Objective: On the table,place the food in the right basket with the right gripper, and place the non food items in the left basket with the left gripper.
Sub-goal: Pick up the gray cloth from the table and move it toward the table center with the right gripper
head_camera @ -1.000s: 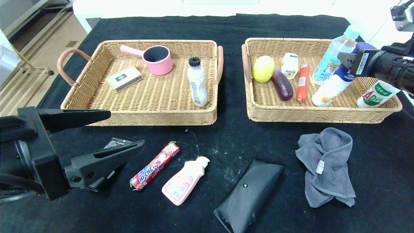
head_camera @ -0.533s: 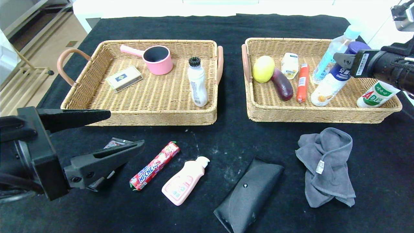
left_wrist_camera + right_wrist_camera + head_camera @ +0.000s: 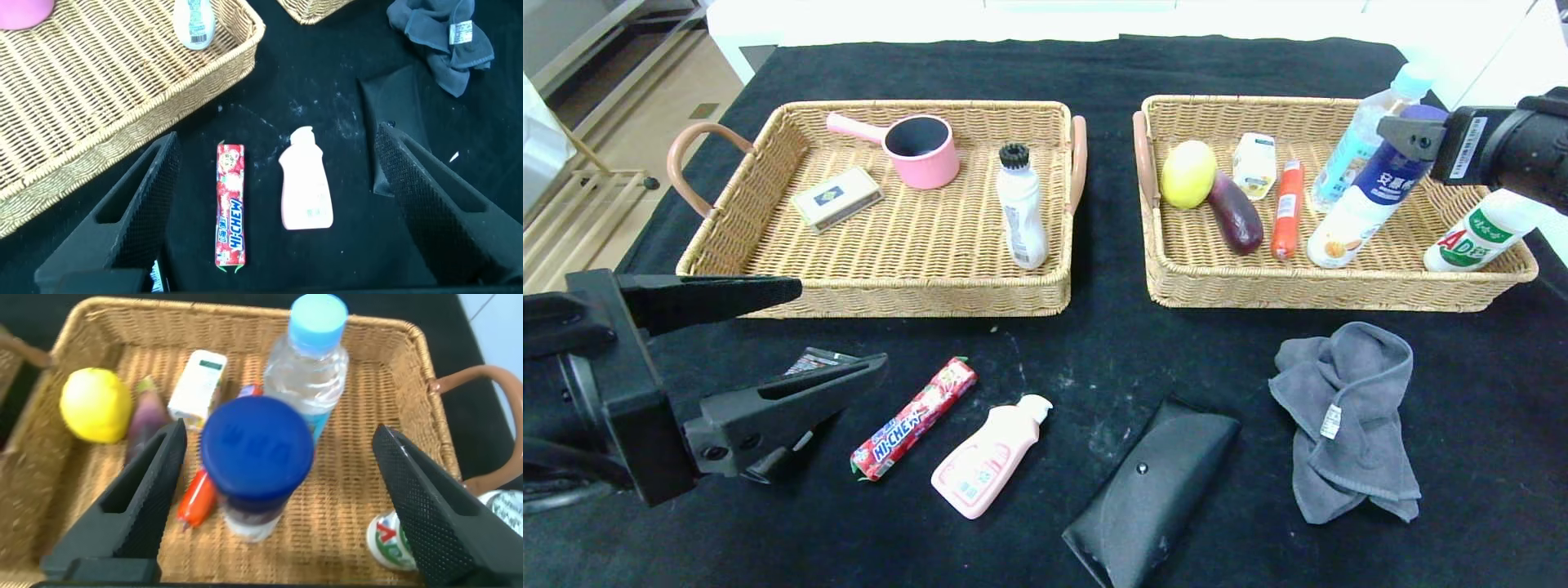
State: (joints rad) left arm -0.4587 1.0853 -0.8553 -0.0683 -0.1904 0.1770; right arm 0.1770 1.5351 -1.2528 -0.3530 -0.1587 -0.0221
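Inside right basket (image 3: 1339,290), white bottle (image 3: 1364,204) leaning; right pincer (image 3: 278,498) spread wide.

Both baskets, left (image 3: 768,245) and right (image 3: 1339,282), are coarse woven wicker with smooth handles. The table (image 3: 1045,73) wears matt black cloth, scuffed white. Candy stick (image 3: 913,419): glossy printed wrapper. Pink bottle (image 3: 986,467): smooth plastic. Glasses case (image 3: 1147,490): matt, leather-like. Grey cloth (image 3: 1347,416): soft, napped fabric.
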